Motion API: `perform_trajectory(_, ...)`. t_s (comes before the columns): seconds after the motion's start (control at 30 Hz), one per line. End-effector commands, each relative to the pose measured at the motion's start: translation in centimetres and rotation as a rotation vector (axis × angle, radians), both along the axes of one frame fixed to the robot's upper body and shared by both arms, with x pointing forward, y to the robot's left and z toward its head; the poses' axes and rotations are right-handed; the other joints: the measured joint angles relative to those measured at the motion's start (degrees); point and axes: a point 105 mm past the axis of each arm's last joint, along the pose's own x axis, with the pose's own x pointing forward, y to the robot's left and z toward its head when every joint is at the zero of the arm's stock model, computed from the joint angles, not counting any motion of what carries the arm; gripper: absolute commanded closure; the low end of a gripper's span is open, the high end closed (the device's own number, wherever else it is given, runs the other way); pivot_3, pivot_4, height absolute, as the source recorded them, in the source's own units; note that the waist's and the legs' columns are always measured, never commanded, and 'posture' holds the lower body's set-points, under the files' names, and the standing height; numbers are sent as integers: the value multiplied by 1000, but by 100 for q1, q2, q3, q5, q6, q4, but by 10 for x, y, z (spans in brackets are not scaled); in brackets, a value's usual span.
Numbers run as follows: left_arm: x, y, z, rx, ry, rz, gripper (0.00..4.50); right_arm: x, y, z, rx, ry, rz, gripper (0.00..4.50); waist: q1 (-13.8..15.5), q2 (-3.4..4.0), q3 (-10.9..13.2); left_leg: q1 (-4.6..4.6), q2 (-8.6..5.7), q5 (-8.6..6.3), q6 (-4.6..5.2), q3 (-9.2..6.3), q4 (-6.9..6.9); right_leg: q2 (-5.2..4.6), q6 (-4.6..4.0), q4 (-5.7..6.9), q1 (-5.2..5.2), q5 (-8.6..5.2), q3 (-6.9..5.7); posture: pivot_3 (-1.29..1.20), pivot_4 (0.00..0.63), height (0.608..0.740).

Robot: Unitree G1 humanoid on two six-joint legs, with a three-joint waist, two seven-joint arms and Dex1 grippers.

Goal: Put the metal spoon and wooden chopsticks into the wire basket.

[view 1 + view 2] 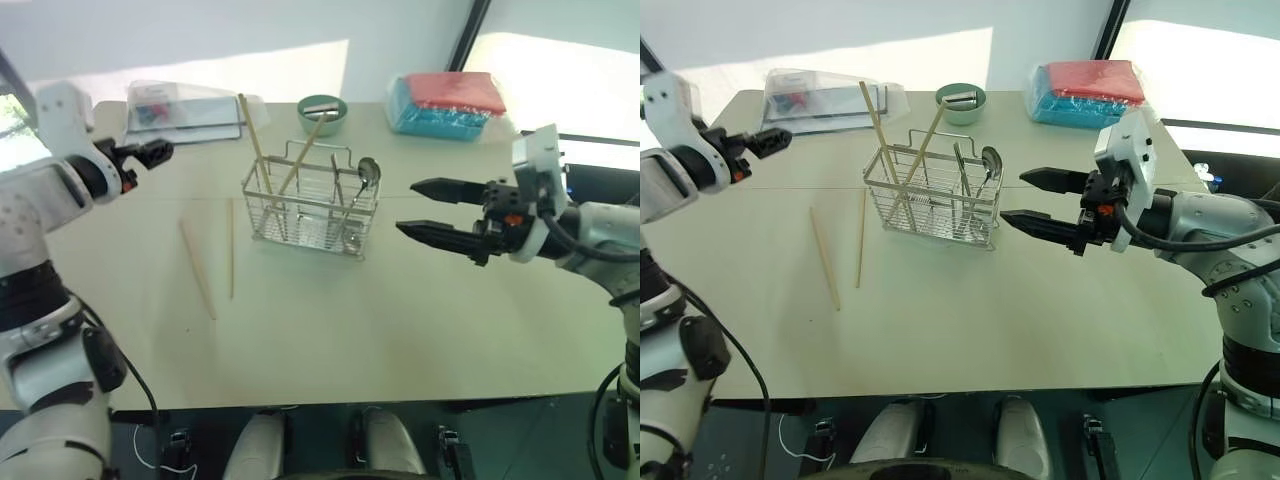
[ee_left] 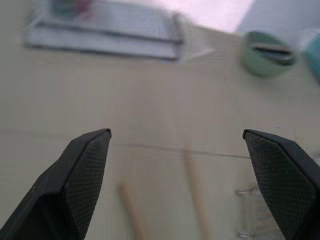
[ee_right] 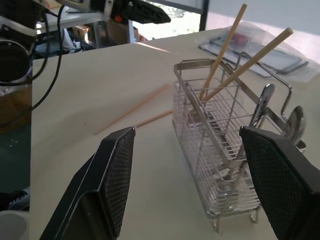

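The wire basket (image 1: 312,205) is set upright on the pale tabletop (image 1: 330,330), towards its far middle. Two of the wooden chopsticks (image 1: 258,140) are stood in the basket's left part, leaning apart so that their upper ends spread above the rim. The metal spoon (image 1: 366,172) is seen in the basket's right part, bowl up, beside another piece of metal cutlery. Two more wooden chopsticks (image 1: 198,270) are laid flat on the tabletop to the left of the basket, near each other but apart, and well apart from the basket's foot.

The left end effector (image 1: 768,140) is held above the tabletop's far left area, fingers spread wide and nothing between them. The right end effector (image 1: 432,210) is held level just to the right of the basket, pointed at it, its two black fingers parted and empty, clear of the wires.

Behind the basket a small green bowl (image 1: 322,112) is placed, a clear plastic packet (image 1: 185,108) to its left and a red and blue stack of cloths (image 1: 445,102) to its right.
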Motion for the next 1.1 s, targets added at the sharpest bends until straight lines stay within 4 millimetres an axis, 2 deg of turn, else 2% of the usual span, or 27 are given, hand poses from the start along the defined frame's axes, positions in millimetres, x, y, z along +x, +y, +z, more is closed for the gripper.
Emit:
perform_trajectory(0.03, -8, 20, -16, 10, 131, 164, 0, -6, 6, 5, 2, -47, 29, 1074, 13, -5, -1, -3, -1, 1, -2, 0, -2, 0, 1, 0, -4, 1, 0, 0, 150, 667)
perform_trajectory(0.17, -2, 9, -61, -23, 316, 173, 0, -9, 12, 1, -10, -45, 63, 1074, 56, -14, -4, -18, -5, 28, -55, 0, -5, -7, -1, 1, -20, 1, 0, 0, 150, 667)
perform_trajectory(0.23, 2, 5, -71, -33, 350, 167, 0, -10, 14, 0, -11, -36, 78, 1074, 63, -22, -4, -19, -9, 28, -56, 0, -5, -14, 0, 1, -17, 1, -1, 0, 150, 667)
perform_trajectory(0.4, 25, -15, -77, -14, 355, 79, 0, -24, 17, -8, -37, 4, 141, 1074, 80, -37, -4, -20, -10, 15, -41, -4, -4, -17, 9, 0, -17, 7, -5, 0, 150, 667)
perform_trajectory(0.57, 38, -28, -75, 27, 340, 9, 0, -26, 17, -10, -24, 8, 120, 1074, 57, -36, -4, -19, -11, 8, -54, 3, -5, -25, 10, 1, -19, 7, -5, 0, 150, 667)
perform_trajectory(0.9, 44, -30, -96, 36, 432, 26, 0, -27, 16, -12, 5, 4, 73, 1074, 48, -35, -4, -18, -14, 15, -40, 6, -7, -41, 13, 2, -19, 8, -9, 0, 150, 667)
perform_trajectory(1.0, 46, -34, -100, 22, 447, 25, 906, -28, 14, -14, 0, 8, 66, 1013, 46, -35, -5, -15, -15, 14, -40, 6, -7, -44, 14, 1, -16, 9, -11, 0, 150, 667)
perform_trajectory(1.1, 50, -38, -98, 18, 445, 25, 2428, -30, 13, -16, -6, 15, 69, 1013, 75, -29, -8, -15, -18, 15, -38, 7, -7, -44, 14, 3, -15, 9, -11, 0, 150, 667)
